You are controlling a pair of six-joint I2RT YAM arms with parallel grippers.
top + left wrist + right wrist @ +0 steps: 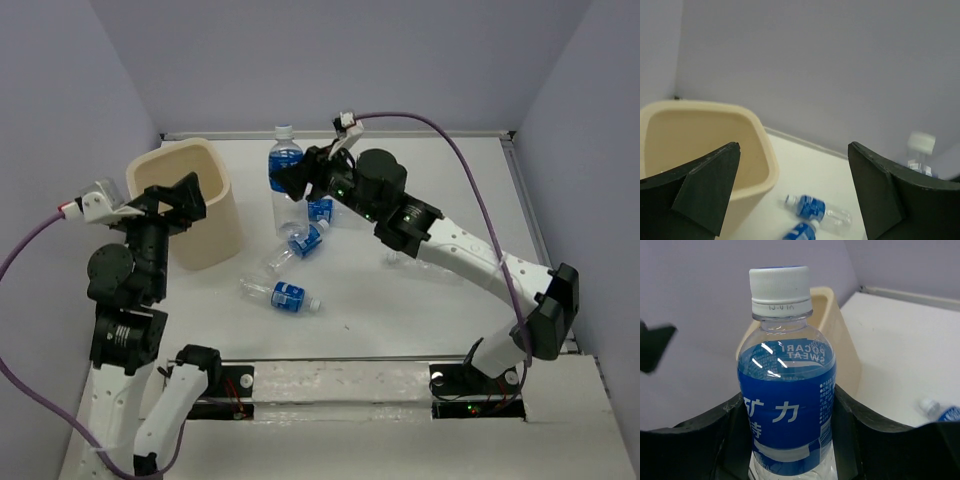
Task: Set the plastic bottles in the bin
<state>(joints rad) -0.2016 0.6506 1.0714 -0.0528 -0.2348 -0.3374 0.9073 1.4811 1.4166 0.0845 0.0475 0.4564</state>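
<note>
walls: plain pale lavender-grey; back wall (350,60), left wall (50,100) and right wall (590,120) close in the table on three sides
table: white matte top (440,180)
back edge: thin trim (470,133) where top meets wall
near edge: glossy white strip (340,372), faint glare
light: even, soft, weak shadows

Bright, even diffuse light, faint soft shadows; far bottle cap (920,142) blurred in left wrist view.

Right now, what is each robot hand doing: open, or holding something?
Left hand: open, empty.
Right hand: closed on an upright clear plastic bottle with a blue label and white cap.
</note>
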